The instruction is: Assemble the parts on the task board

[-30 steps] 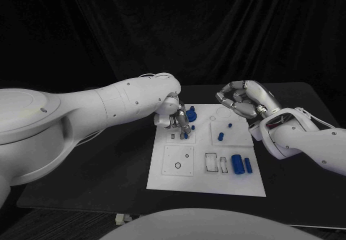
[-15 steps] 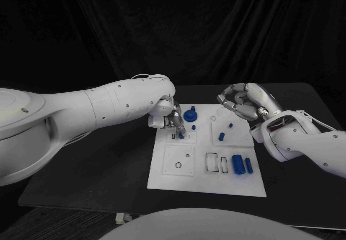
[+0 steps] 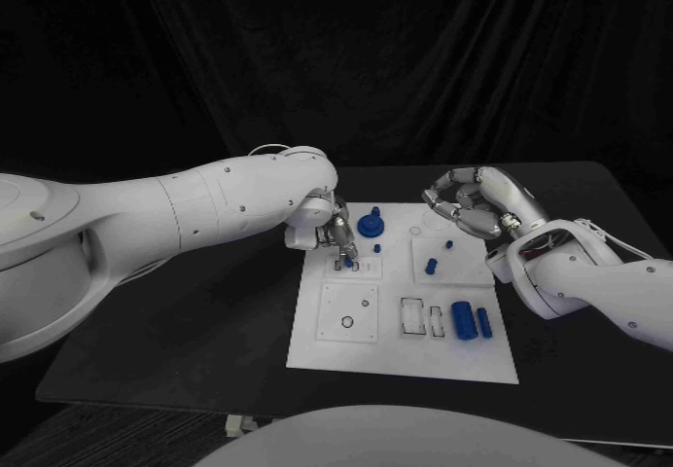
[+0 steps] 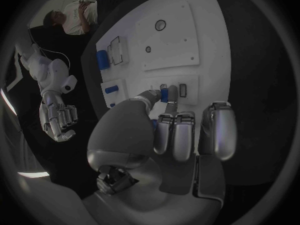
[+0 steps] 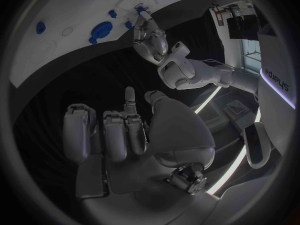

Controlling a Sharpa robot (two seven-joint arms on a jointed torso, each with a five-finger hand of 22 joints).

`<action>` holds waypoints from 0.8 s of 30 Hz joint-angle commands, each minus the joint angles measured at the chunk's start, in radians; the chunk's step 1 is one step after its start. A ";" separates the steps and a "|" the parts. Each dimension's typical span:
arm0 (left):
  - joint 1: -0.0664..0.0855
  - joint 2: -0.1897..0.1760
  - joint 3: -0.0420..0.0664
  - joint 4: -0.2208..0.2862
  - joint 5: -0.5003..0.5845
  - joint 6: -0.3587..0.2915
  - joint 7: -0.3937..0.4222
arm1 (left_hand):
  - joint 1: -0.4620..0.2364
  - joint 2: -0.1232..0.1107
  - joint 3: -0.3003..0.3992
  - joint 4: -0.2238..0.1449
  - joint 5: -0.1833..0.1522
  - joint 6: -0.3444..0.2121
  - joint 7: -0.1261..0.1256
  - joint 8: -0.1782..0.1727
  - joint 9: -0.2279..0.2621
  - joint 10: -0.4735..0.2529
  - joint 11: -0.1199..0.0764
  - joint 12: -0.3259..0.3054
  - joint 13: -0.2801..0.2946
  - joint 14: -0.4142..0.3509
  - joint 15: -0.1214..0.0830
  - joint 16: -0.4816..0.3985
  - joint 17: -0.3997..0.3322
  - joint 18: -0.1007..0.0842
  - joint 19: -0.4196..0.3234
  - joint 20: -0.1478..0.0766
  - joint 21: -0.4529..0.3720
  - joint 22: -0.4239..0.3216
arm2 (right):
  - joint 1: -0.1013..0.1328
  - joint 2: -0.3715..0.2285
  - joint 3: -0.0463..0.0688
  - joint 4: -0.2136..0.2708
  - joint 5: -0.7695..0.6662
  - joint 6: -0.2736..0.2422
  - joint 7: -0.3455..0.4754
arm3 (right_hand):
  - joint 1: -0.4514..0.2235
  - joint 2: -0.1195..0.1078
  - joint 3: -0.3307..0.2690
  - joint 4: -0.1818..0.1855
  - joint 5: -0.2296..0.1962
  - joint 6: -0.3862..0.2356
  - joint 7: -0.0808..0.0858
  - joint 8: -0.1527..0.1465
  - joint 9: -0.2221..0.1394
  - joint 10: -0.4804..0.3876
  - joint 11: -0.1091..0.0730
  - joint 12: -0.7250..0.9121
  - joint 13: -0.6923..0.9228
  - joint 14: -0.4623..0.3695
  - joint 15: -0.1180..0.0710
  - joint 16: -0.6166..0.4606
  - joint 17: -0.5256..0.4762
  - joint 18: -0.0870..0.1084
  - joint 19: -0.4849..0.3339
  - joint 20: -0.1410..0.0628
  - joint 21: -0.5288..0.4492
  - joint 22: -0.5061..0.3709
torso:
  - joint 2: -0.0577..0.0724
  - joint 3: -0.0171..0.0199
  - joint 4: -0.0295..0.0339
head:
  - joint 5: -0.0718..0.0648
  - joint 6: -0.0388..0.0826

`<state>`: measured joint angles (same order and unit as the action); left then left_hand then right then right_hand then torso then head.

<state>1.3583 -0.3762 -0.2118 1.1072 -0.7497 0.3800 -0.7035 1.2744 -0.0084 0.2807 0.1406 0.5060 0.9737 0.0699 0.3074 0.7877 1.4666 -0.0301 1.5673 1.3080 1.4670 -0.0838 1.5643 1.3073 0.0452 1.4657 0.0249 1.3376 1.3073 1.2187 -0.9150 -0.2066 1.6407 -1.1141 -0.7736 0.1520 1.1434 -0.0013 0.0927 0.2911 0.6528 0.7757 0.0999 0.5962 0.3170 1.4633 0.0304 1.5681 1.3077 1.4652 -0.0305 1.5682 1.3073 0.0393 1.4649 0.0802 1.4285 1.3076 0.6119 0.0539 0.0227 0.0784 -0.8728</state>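
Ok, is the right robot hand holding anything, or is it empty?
Empty. The right robot hand hovers past the task board's far right corner, fingers curled in on nothing; right wrist view agrees.

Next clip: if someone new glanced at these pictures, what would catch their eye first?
Probably the white task board in the middle of the black table, dotted with small blue parts. Next, the left hand at the board's far left corner, pinching a small blue part just above the board. The right hand, fingers curled and holding nothing, hovers over the board's far right corner.

Dim scene against black drapes; wrist views bulge with fisheye distortion.
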 commanded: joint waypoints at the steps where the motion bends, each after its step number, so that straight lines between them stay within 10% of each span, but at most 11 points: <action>1: 0.003 0.002 0.001 0.003 -0.009 -0.020 -0.040 | -0.013 0.001 0.169 -0.162 -0.007 0.006 -0.012 0.005 0.002 0.104 0.005 0.004 0.263 0.104 0.002 0.006 0.263 0.001 0.044 0.003 -0.005 0.202 | -0.003 -0.001 0.001 0.001 -0.007 0.005 -0.019 | 0.013 0.001 0.007 -0.001 -0.005 -0.001 -0.002 0.003 -0.002 0.108 -0.005 0.003 0.263 0.106 -0.004 0.003 0.263 0.002 0.016 -0.005 -0.002 0.208 | 0.002 -0.0009 0.0000 | 0.002 0.000; 24: 0.003 0.000 0.001 0.016 -0.002 -0.029 -0.038 | -0.020 -0.001 0.176 -0.163 -0.011 0.008 -0.014 0.007 0.006 0.104 0.003 0.004 0.263 0.104 0.001 0.006 0.263 0.001 0.043 0.002 -0.007 0.201 | -0.003 0.000 0.001 0.001 -0.007 0.006 -0.023 | 0.018 0.002 0.010 -0.002 -0.006 -0.002 -0.002 0.003 -0.002 0.108 -0.004 0.003 0.263 0.106 -0.004 0.003 0.263 0.004 0.013 -0.004 -0.008 0.206 | 0.002 -0.0013 -0.0004 | 0.002 0.000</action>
<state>1.3587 -0.3755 -0.2115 1.1193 -0.7583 0.3581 -0.7035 1.2572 -0.0179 0.3141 0.1157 0.4966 0.9719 0.0677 0.3115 0.7917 1.4666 -0.0301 1.5673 1.3078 1.4670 -0.0838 1.5643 1.3073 0.0452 1.4657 0.0250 1.3338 1.3073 1.2177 -0.9139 -0.2066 1.6394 -1.1144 -0.7699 0.1451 1.1517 -0.0014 0.0954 0.2884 0.6528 0.7757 0.0999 0.5961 0.3161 1.4633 0.0304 1.5681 1.3077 1.4652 -0.0305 1.5682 1.3074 0.0393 1.4649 0.0802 1.4236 1.3074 0.6140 0.0527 0.0227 0.0802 -0.8728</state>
